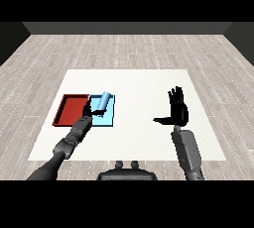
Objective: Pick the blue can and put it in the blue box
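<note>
Left hand (90,109) curls round the tilted can (102,101) over the blue tray (106,119). Right hand (178,109) spread, upright above the worktop (139,83). Red tray (71,109) adjoins the blue.

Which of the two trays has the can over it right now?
The light blue tray, the right one of the pair. The left hand holds the blue can tilted there; the red tray holds nothing.

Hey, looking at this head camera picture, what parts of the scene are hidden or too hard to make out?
- Left hand, head view: small and dark against the blue tray; its grip on the blue can cannot be made out.
- Blue can: whether its lower end touches the tray floor is hidden by the hand.
- Red tray: its right edge is partly covered by the left forearm.
- Right hand: open, only one side shows.
</note>
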